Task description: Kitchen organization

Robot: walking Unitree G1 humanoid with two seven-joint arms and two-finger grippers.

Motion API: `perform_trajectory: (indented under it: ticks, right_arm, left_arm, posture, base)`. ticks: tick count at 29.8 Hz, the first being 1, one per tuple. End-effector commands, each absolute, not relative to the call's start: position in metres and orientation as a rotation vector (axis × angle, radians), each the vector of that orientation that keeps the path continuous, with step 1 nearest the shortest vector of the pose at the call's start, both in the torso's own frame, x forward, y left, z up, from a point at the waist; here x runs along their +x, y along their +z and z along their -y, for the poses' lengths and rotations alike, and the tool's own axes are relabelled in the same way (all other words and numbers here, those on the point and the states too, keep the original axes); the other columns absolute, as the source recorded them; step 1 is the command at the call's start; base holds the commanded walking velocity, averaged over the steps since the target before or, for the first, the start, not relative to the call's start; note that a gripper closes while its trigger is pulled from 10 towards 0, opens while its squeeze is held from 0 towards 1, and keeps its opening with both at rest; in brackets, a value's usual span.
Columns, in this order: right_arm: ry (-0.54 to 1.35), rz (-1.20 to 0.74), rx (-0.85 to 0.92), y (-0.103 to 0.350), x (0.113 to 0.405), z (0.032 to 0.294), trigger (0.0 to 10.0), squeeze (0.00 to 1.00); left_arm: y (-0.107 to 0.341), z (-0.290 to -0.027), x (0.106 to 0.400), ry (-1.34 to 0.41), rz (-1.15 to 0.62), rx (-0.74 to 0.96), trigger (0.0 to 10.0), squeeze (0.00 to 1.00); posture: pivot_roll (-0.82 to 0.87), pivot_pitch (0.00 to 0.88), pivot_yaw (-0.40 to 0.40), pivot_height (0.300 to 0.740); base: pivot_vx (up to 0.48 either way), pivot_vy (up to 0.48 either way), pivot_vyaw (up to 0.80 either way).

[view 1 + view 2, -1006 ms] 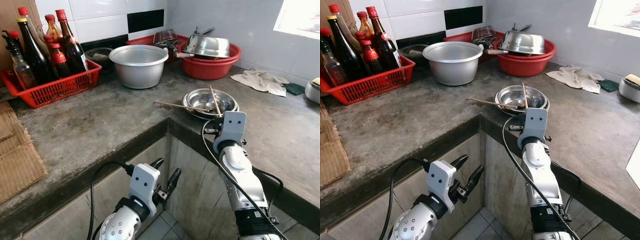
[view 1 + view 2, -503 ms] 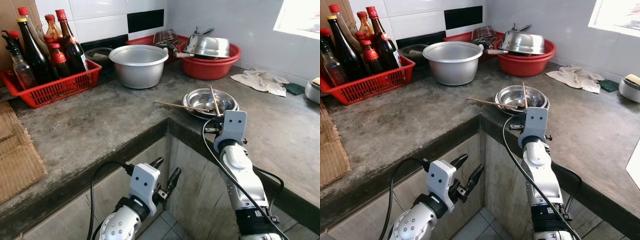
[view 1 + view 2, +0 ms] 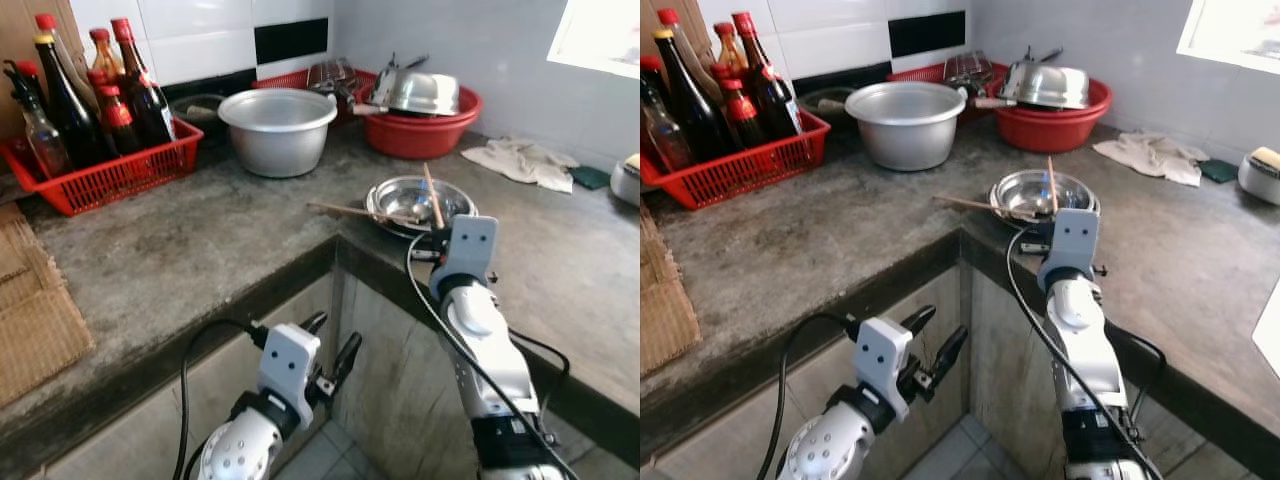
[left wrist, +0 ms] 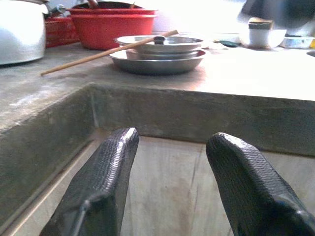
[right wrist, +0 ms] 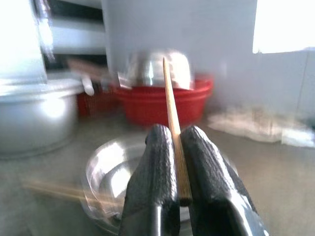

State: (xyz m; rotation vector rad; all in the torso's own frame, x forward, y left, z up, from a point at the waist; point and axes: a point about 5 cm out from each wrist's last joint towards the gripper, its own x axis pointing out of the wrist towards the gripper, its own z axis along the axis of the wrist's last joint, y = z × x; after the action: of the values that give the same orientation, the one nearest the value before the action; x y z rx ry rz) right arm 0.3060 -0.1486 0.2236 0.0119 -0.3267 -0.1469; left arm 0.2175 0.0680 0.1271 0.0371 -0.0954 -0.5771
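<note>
One chopstick (image 5: 172,118) is clamped between the closed fingers of the right gripper (image 5: 178,184), its long axis pointing ahead over the steel bowls (image 3: 420,204), across whose near rim the second chopstick (image 3: 352,211) is laid leftward.

No text, brand, number or sign can be read. Bottles (image 3: 120,95) in the red basket (image 3: 100,175) at the tabletop's back left corner have red and white labels, print too small and blurred to read.
</note>
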Motion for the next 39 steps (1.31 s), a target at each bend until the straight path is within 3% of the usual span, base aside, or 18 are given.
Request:
perform_trajectory:
  ticks: [1, 12, 13, 14, 15, 21, 39]
  right_arm:
    - [-0.155, 0.328, 0.003, 0.221, 0.291, 0.147, 0.0, 0.00]
    - [-0.190, 0.256, -0.039, 0.198, 0.245, 0.152, 0.0, 0.00]
    - [-0.193, 0.228, -0.045, 0.192, 0.238, 0.153, 2.0, 0.00]
    - [-0.193, 0.228, -0.045, 0.192, 0.238, 0.153, 2.0, 0.00]
    - [-0.189, 0.209, -0.051, 0.188, 0.234, 0.151, 10.0, 0.00]
    - [-0.186, 0.177, -0.040, 0.183, 0.229, 0.148, 10.0, 0.00]
    - [-0.182, 0.185, -0.047, 0.186, 0.235, 0.146, 10.0, 0.00]
  left_arm:
    - [0.127, -0.069, 0.220, -0.570, 0.095, 0.048, 10.0, 0.00]
    - [0.126, -0.070, 0.223, -0.569, 0.087, 0.046, 10.0, 0.00]
    - [0.126, -0.070, 0.223, -0.569, 0.087, 0.050, 10.0, 0.00]
    - [0.126, -0.070, 0.223, -0.569, 0.087, 0.050, 10.0, 0.00]
    - [0.126, -0.069, 0.223, -0.570, 0.089, 0.049, 10.0, 0.00]
    - [0.125, -0.067, 0.222, -0.604, 0.097, 0.070, 10.0, 0.00]
    - [0.122, -0.068, 0.229, -0.605, 0.090, 0.122, 10.0, 0.00]
  posture:
    - [0.05, 0.010, -0.043, 0.740]
    - [0.03, 0.002, -0.025, 0.740]
    - [0.02, 0.000, -0.023, 0.740]
    - [0.02, 0.000, -0.023, 0.740]
    - [0.02, 0.000, -0.019, 0.740]
    - [0.02, 0.000, -0.014, 0.740]
    - [0.01, 0.000, -0.007, 0.740]
  base:
    - [0.000, 0.000, 0.00]
    - [0.000, 0.000, 0.00]
    - [0.000, 0.000, 0.00]
    - [0.000, 0.000, 0.00]
    - [0.000, 0.000, 0.00]
    - [0.000, 0.000, -0.09]
    - [0.084, -0.011, -0.78]
